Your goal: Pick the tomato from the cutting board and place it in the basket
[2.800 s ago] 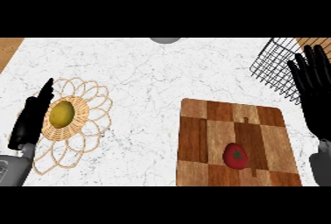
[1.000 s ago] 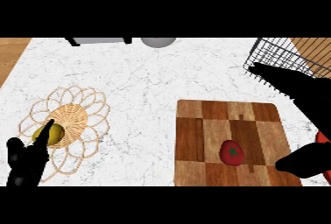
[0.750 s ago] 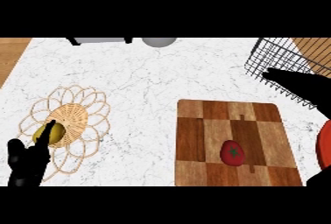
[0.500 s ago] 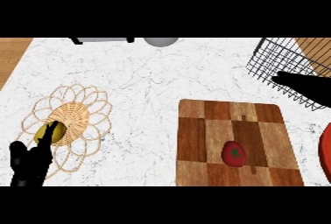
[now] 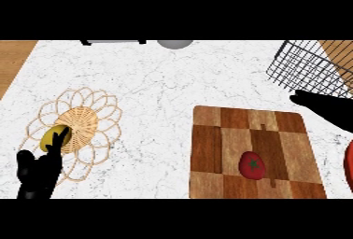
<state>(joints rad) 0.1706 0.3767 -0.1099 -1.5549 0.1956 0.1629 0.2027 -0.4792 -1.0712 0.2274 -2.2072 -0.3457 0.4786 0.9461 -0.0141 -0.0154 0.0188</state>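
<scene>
Tomato (image 5: 251,165) lies ungrasped on the cutting board (image 5: 219,140), since our right hand (image 5: 328,108), fingers outstretched and empty, hangs by its far corner.

You're looking down on a white, grey-veined marble counter (image 5: 172,84) that fills nearly the whole frame under even light. A wood surface (image 5: 14,60) shows at the upper left edge and in the upper right corner, by a black wire rack (image 5: 307,67) — and a grey round object (image 5: 175,44) is cut off at top centre.
</scene>
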